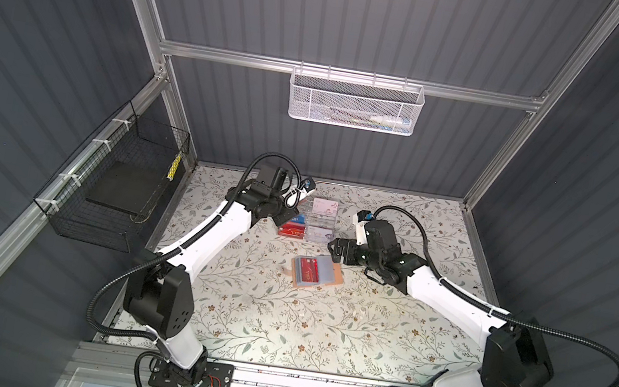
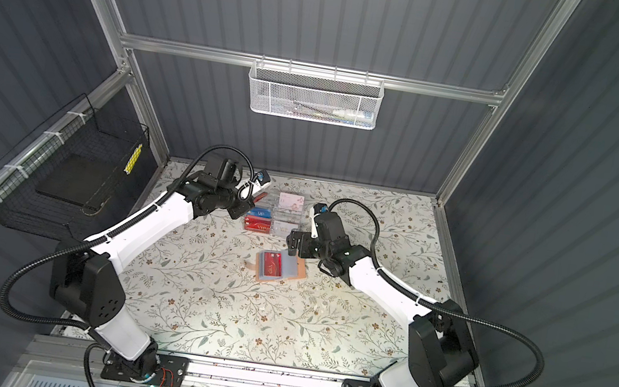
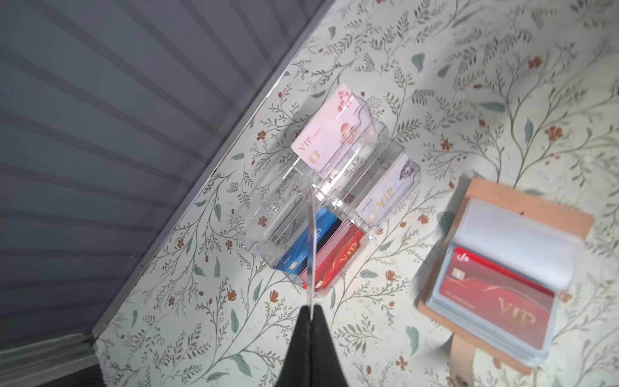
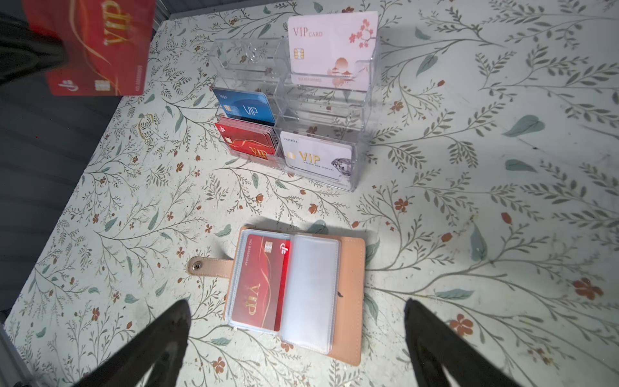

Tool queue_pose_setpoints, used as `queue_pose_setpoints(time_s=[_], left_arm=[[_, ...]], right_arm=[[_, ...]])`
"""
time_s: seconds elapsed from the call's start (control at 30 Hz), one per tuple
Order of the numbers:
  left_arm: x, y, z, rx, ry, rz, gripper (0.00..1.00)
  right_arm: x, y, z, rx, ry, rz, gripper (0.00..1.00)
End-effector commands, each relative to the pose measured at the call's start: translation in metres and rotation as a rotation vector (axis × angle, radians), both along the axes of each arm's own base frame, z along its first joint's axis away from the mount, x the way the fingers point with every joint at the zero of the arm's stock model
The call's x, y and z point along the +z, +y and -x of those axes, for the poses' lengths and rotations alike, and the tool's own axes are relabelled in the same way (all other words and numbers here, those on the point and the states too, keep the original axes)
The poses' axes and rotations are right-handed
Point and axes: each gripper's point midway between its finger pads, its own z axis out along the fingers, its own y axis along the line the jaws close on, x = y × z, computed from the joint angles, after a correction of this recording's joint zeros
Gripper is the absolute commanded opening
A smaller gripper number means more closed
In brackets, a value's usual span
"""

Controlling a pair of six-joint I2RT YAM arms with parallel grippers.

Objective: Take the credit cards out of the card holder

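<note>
Left gripper (image 3: 311, 311): claw found closed on a red VIP card (image 4: 90, 47), clamped by one edge. The left wrist view showed that card edge-on as a thin line running out from the fingertips. It hung clear of the floral tabletop (image 4: 469, 201), above and to the left of the clear acrylic card organiser (image 4: 248, 57).

Organiser: it stood at the back of the table. Its compartments held a blue VIP card (image 4: 246, 109), a stack of red cards (image 4: 251, 140), a white VIP card (image 4: 316, 155) and a pink VIP card (image 4: 331, 50).

Card holder (image 4: 348, 284): the tan holder lay open and flat near mid-table, just in front of the organiser, snap tab out to one side. One red VIP card (image 4: 261, 284) sat in a clear sleeve. The sleeve page (image 4: 311, 291) lying partly over it appeared empty. Whether the lower pages held cards could not be told.

Right gripper (image 4: 296, 301): claw wide apart, holding nothing, hovering by the back right corner of the card holder without touching it.

Assessment: the step in hand appeared to be carrying an extracted card to the organiser. Next, the held card wants lowering squarely into the red stack's slot before release. The right claw would then need to steady the holder or pinch the sleeved card's edge, and the slack sleeve may lift with it.
</note>
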Motion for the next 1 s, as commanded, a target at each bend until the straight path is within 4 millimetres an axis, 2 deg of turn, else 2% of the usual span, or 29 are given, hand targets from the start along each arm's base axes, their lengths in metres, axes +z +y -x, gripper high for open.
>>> queue_pose_setpoints(time_s=[0.0,0.17,0.4,0.53,0.67,0.77,0.97], left_arm=[[-0.005,-0.002,0.001,-0.176,-0.011,-0.127,0.00],[-0.021,-0.004,0.000,-0.292,0.005,-0.216,0.00],[-0.047,0.007,-0.001,-0.365,0.044,-0.348,0.00],[-0.062,0.013,-0.001,-0.377,0.065,-0.391,0.00],[-0.068,0.018,-0.006,-0.374,0.065,-0.414,0.00],[-0.069,0.016,-0.005,-0.394,0.065,-0.407,0.00],[-0.083,0.017,-0.003,-0.436,0.090,-0.433,0.00]], right_arm=[[0.009,0.002,-0.003,0.021,-0.085,-0.012,0.99],[0.003,-0.007,0.004,0.003,-0.123,0.011,0.99],[0.000,-0.008,0.005,0.008,-0.142,0.041,0.99],[0.002,0.002,0.010,0.049,-0.176,0.041,0.99],[-0.005,0.016,0.016,0.100,-0.182,0.047,0.99],[-0.011,0.020,0.016,0.106,-0.172,0.067,0.99],[-0.015,0.023,0.015,0.111,-0.167,0.069,0.99]])
